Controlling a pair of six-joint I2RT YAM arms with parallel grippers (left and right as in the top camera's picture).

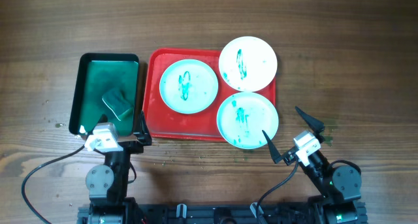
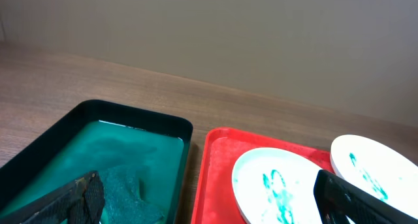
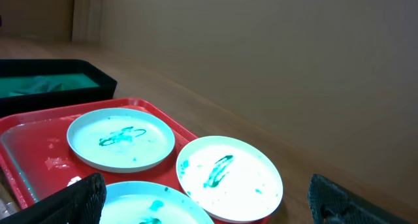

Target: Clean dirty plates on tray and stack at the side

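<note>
Three white plates with teal smears lie on the red tray [image 1: 152,106]: one at the left [image 1: 189,85], one at the far right [image 1: 247,63] overhanging the rim, one at the near right [image 1: 247,120] overhanging the front edge. They also show in the right wrist view: left plate [image 3: 121,139], far plate [image 3: 228,170], near plate [image 3: 150,204]. My left gripper [image 1: 125,132] is open and empty at the tray's near left corner. My right gripper [image 1: 295,138] is open and empty, just right of the near plate.
A dark green tray [image 1: 89,93] of teal liquid stands left of the red tray, with a green sponge [image 1: 117,102] in it; the sponge also shows in the left wrist view [image 2: 130,198]. Bare wooden table lies to the right and far side.
</note>
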